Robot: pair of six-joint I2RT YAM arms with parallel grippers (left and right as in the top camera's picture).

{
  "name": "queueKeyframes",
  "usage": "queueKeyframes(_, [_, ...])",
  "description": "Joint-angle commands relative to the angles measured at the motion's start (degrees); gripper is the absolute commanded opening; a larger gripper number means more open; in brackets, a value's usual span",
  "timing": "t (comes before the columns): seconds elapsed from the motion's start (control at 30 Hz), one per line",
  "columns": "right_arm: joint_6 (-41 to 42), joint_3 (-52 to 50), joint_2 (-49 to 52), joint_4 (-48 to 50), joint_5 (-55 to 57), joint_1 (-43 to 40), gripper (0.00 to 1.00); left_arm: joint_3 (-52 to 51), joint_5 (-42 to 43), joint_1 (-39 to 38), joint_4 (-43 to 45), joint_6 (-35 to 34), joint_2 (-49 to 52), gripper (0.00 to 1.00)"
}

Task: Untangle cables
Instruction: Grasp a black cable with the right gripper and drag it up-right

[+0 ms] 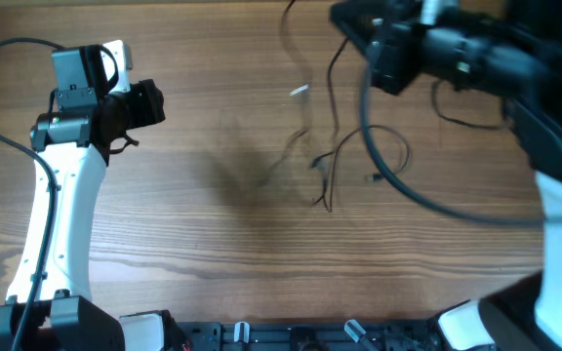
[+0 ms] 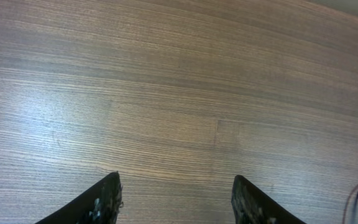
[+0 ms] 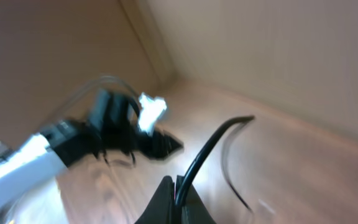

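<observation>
Now my right gripper (image 3: 176,190) is nearer, clenched on one strand of the cables (image 1: 328,171) below it; left gripper (image 1: 149,102), jaws apart and empty, sits well to their left.

**Headcount, quick**

Arms: 2, i.e. left arm (image 1: 61,210) and right arm (image 1: 496,58).
Grippers: 2, one per arm: left gripper (image 2: 176,205), right gripper (image 3: 178,190).
Table (image 1: 213,253): 1.
Thin cables (image 1: 320,164): tangled mid-table, right of centre. Exact no. can't tell, at least 2 strands.
White plug (image 1: 301,91): 1.
</observation>
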Motion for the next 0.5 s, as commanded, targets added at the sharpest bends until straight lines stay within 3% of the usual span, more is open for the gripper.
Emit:
queueKeyframes(0.0, [-0.04,0.02,4.9,-7.82,15.69,-0.04,0.05,0.24,1.09,0.26,0.0,-0.07,0.17,0.58])
queueKeyframes(0.1, [12.15,0.02,6.97,-16.24,50.93,-0.04,0.05,0.24,1.09,0.26,0.0,-0.09,0.17,0.59])
queueKeyframes(0.17, [16.83,0.02,7.04,-19.34,64.57,-0.04,0.04,0.24,1.09,0.26,-0.02,-0.09,0.17,0.58])
queueKeyframes(0.33, [12.57,0.02,6.97,-19.67,60.57,-0.04,0.05,0.24,1.11,0.26,0.02,-0.09,0.17,0.58])
queueKeyframes(0.43, [16.92,0.04,5.55,-16.17,63.73,0.02,0.04,0.24,1.09,0.26,-0.26,-0.07,0.17,0.58])
queueKeyframes(0.47, [12.09,0.04,5.29,-13.97,57.99,0.0,0.04,0.24,1.09,0.26,-0.46,-0.07,0.17,0.58])
